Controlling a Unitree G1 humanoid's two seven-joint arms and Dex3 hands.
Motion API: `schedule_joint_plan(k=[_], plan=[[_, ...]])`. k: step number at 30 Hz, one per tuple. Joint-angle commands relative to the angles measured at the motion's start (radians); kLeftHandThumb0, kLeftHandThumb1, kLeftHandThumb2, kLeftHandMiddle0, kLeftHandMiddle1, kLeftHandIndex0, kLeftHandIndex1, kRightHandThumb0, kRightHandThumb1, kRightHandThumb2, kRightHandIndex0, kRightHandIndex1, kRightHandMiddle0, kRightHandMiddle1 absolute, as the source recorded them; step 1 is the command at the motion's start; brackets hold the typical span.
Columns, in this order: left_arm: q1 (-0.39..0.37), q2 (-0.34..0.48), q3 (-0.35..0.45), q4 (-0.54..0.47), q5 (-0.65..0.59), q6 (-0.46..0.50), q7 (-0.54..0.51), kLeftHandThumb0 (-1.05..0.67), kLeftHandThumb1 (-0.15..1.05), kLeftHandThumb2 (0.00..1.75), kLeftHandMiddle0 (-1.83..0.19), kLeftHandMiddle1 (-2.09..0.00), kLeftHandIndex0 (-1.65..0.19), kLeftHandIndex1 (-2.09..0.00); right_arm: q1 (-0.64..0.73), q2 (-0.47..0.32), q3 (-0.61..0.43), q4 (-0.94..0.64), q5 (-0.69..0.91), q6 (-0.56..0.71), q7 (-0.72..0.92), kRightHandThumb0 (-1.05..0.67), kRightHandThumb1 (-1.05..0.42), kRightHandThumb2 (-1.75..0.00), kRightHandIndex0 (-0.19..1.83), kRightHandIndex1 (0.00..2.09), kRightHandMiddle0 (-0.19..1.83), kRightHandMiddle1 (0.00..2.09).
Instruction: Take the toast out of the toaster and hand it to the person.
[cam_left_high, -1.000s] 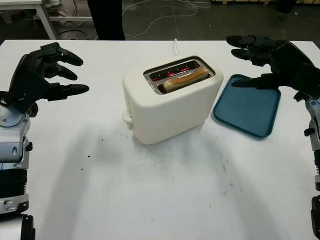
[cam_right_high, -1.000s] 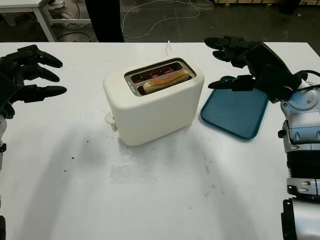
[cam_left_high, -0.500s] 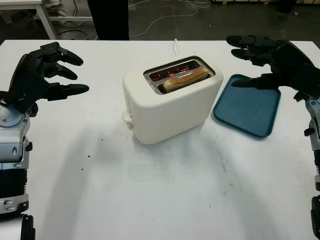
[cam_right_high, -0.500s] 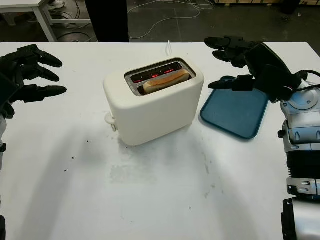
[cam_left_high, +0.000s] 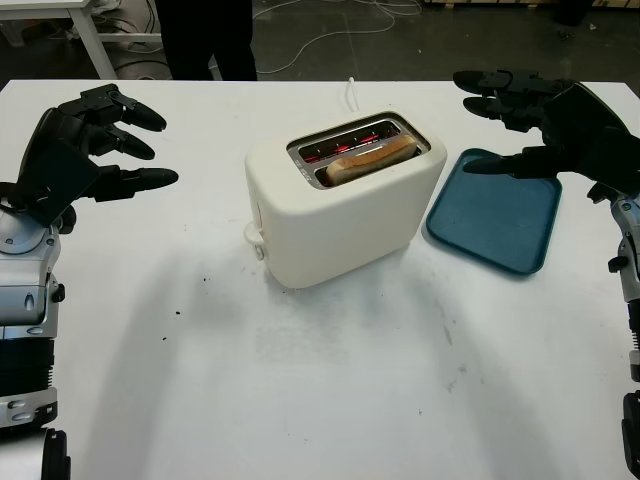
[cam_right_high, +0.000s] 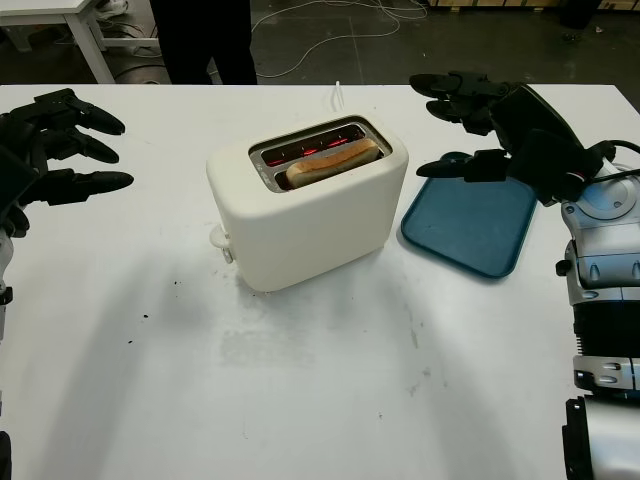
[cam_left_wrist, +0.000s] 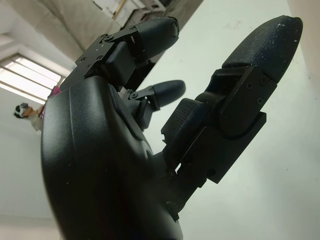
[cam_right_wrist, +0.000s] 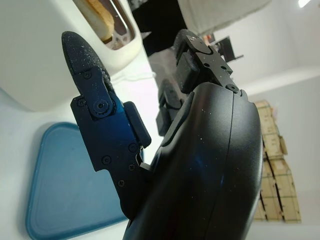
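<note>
A cream toaster (cam_left_high: 340, 205) stands mid-table with its heating wires glowing red. One slice of toast (cam_left_high: 372, 158) sticks up from the nearer slot. My left hand (cam_left_high: 85, 150) hovers open above the table's left side, well apart from the toaster. My right hand (cam_left_high: 540, 120) is open too, raised over the far edge of the blue tray (cam_left_high: 495, 215), right of the toaster. In the right wrist view the toast (cam_right_wrist: 102, 20) sits in its slot beyond my thumb. A person in dark trousers (cam_left_high: 205, 40) stands behind the table's far edge.
The blue tray lies flat just right of the toaster. A white cord (cam_left_high: 352, 92) runs from behind the toaster toward the far edge. Small dark crumbs (cam_left_high: 190, 295) dot the white table (cam_left_high: 300, 400). Cables and a white bench leg (cam_left_high: 90, 40) are on the floor beyond.
The person behind the table has shifted a little to the left. Both my hands, the toaster and the toast have stayed put.
</note>
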Motion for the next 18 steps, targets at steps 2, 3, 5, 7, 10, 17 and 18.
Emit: schedule_joint_plan(k=[2, 3, 5, 7, 10, 17, 18], plan=[[0.012, 0.0, 0.007, -0.005, -0.01, -0.005, 0.003, -1.05, 0.57, 0.0, -0.5, -1.26, -0.52, -1.11, 0.002, 0.003, -0.005, -0.012, 0.008, 0.001, 0.003, -0.58, -0.72, 0.0, 0.36, 0.02, 0.37, 0.0], [0.013, 0.002, 0.006, -0.007, -0.007, -0.004, 0.004, -1.05, 0.57, 0.0, -0.5, -1.26, -0.52, -1.11, 0.003, 0.001, -0.002, -0.016, 0.001, 0.001, -0.001, -0.59, -0.72, 0.0, 0.36, 0.02, 0.37, 0.0], [0.014, 0.002, 0.006, -0.009, -0.007, -0.004, 0.003, -1.05, 0.58, 0.0, -0.5, -1.26, -0.52, -1.11, 0.002, 0.004, -0.003, -0.011, 0.001, -0.005, -0.003, -0.6, -0.72, 0.0, 0.37, 0.03, 0.37, 0.0], [0.014, 0.0, 0.007, -0.009, -0.009, -0.003, 0.003, -1.05, 0.57, 0.0, -0.5, -1.25, -0.52, -1.11, 0.002, 0.004, -0.003, -0.005, -0.002, -0.013, -0.005, -0.6, -0.72, 0.0, 0.37, 0.03, 0.38, 0.01], [0.015, -0.003, 0.008, -0.009, -0.008, -0.004, 0.007, -1.05, 0.57, 0.0, -0.5, -1.26, -0.52, -1.11, 0.003, 0.003, -0.003, -0.007, -0.002, -0.009, -0.005, -0.6, -0.72, 0.0, 0.37, 0.03, 0.38, 0.01], [0.014, 0.001, 0.008, -0.005, -0.009, -0.005, 0.004, -1.05, 0.56, 0.0, -0.5, -1.25, -0.52, -1.11, 0.004, 0.004, -0.003, -0.008, -0.004, -0.012, -0.009, -0.59, -0.72, 0.0, 0.38, 0.04, 0.38, 0.01], [0.014, 0.001, 0.008, -0.009, -0.009, 0.0, 0.004, -1.05, 0.56, 0.0, -0.5, -1.25, -0.52, -1.11, 0.004, 0.004, -0.003, -0.005, -0.005, -0.015, -0.01, -0.6, -0.72, 0.0, 0.38, 0.04, 0.38, 0.01]])
